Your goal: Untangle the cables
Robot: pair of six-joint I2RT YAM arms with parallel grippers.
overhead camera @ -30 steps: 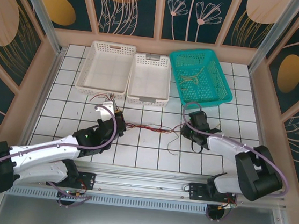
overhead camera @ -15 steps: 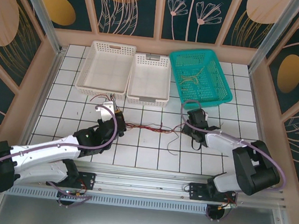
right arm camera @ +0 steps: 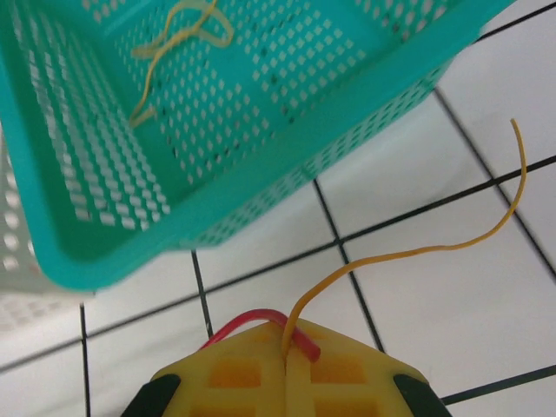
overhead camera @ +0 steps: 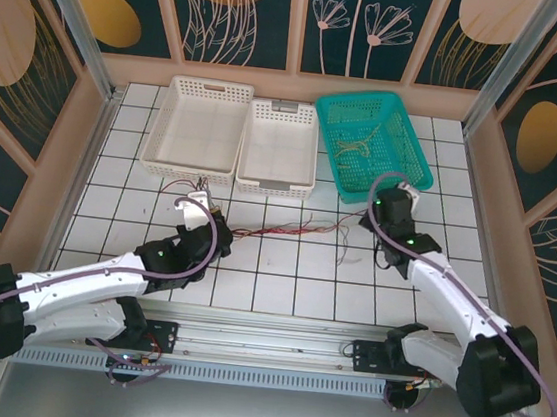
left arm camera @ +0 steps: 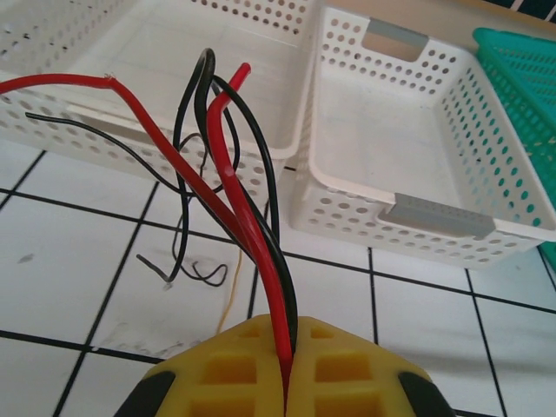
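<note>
The cables (overhead camera: pixel 286 232) lie out on the white-tiled bench (overhead camera: pixel 279 289) as a thin reddish strand stretched between the two arms, in front of the white baskets (overhead camera: pixel 199 124). The left jaws are pressed together on one end of it. In the left wrist view, their yellow fingers (left arm camera: pixel 382 365) pinch a bundle of red and black wires (left arm camera: pixel 252 226). These rise out of the seam and fan apart toward the white baskets, with loose black ends curling down onto the tiles. The right jaws sit near the front corner of the teal basket (overhead camera: pixel 374 144) and are closed tight too. Their fingers (right arm camera: pixel 365 356) clamp a yellow wire (right arm camera: pixel 408 254) that arcs off to the right over the tiles, and a short red loop (right arm camera: pixel 252 320) bulges out just beside it. More yellow-olive wires (right arm camera: pixel 174 35) lie inside the teal basket. From above, the strand is so fine that I can't be sure it runs unbroken all the way to the right jaws.
</note>
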